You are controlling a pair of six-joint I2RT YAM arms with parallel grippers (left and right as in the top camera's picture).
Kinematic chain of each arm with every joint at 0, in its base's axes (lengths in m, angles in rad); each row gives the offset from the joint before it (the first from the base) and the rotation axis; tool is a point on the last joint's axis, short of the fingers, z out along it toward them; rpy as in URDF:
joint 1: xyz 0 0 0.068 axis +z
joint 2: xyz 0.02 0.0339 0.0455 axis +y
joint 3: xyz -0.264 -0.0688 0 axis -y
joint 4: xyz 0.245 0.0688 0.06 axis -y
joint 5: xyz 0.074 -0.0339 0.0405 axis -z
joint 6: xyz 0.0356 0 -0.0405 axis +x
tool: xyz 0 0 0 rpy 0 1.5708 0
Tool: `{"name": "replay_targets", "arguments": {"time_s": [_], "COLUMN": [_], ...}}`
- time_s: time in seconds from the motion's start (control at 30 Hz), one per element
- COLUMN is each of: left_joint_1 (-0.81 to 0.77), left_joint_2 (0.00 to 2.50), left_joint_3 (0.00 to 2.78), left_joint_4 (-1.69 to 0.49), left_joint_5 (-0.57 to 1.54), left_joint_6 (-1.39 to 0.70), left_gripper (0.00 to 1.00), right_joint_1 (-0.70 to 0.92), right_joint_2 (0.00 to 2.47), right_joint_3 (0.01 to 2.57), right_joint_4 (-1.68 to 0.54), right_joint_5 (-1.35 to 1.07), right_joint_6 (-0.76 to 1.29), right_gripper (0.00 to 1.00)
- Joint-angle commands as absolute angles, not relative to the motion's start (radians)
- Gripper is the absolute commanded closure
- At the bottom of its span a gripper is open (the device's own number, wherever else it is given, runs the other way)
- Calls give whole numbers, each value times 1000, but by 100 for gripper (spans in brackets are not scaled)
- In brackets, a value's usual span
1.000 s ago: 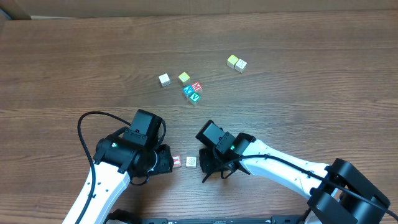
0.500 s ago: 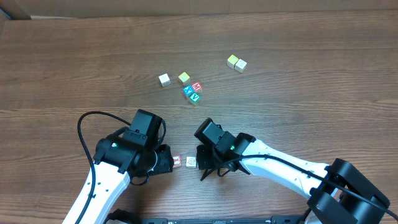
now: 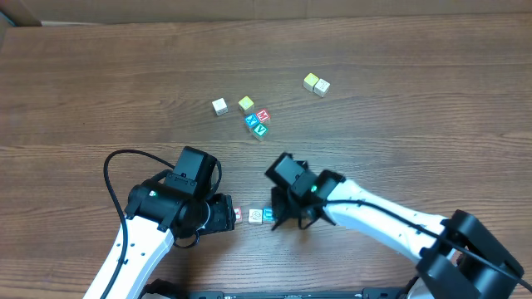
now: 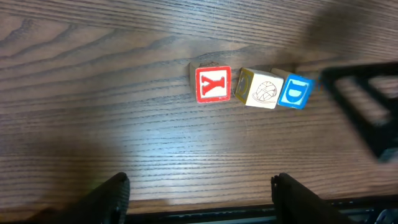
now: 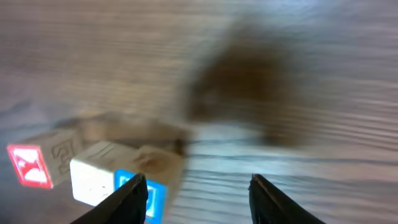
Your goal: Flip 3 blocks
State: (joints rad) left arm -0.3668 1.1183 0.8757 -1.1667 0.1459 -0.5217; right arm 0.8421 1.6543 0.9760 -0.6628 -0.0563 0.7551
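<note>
Near the middle of the worktop's front edge I see a tight row, red Y block, whitish block, blue D block; my left claw gapes empty; my right claw gapes empty beside the blue D block.

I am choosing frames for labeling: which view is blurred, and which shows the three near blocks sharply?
Left wrist view: sharp on the red Y block, whitish block and blue D block. Right wrist view: heavy motion blur, letters unreadable. Overhead view: sharp, evenly lit.
</note>
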Motion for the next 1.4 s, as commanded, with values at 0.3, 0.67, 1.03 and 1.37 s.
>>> {"name": "replay_targets", "arguments": {"time_s": [0.3,0.67,1.03,1.37], "left_joint_1": [-374,-373,-280,-249], "left_joint_2": [1114,1280,1438,1544], "left_joint_3": [863,738,738,738], "left_joint_4": [-1170,-981,-857,-774], "left_joint_5": [138,160,123,162], "left_joint_6": [-520,-619,-644,-533], "left_gripper": [96,96,96,96], "right_joint_1": [674,727,758,764], "right_joint_2": [1453,1453,1453,1453], "right_joint_3": [1163,1032,853,822], "right_joint_4": [-965,-1018,-865,-804], "right_joint_5": [11,-2,-58,-84], "right_joint_6": [725,710,702,648], "right_gripper": [96,96,96,96]}}
